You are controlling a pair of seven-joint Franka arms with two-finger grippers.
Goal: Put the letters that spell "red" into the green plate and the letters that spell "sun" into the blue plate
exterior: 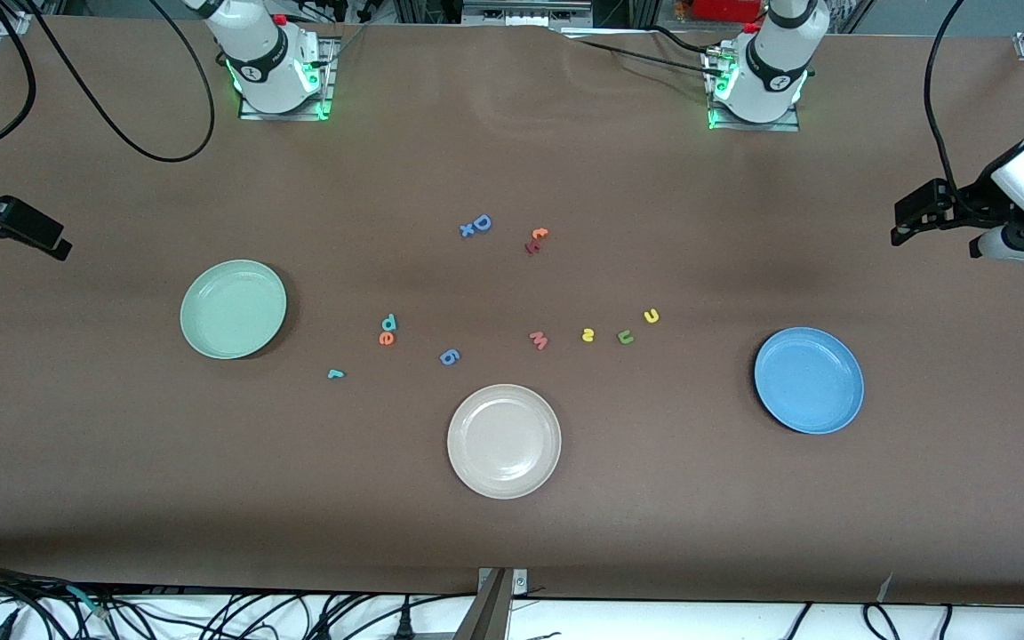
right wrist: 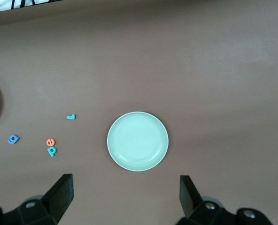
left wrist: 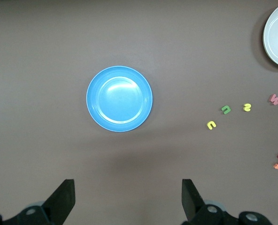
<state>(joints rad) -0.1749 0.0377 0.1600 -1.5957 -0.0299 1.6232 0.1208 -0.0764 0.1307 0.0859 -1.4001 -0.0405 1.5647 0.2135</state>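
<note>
Teal r (exterior: pixel 335 374) lies flat, so the spread right hand (right wrist: pixel 125 199), like the spread left hand (left wrist: pixel 128 199), should pinch low at the bench (exterior: pixel 121 462).

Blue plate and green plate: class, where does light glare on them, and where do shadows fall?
Left wrist view: a pale sheen sits in the middle of the blue plate, with a soft dark patch on the table below it. Right wrist view: the green plate looks evenly lit. Front view: each plate casts a thin edge shadow.
</note>
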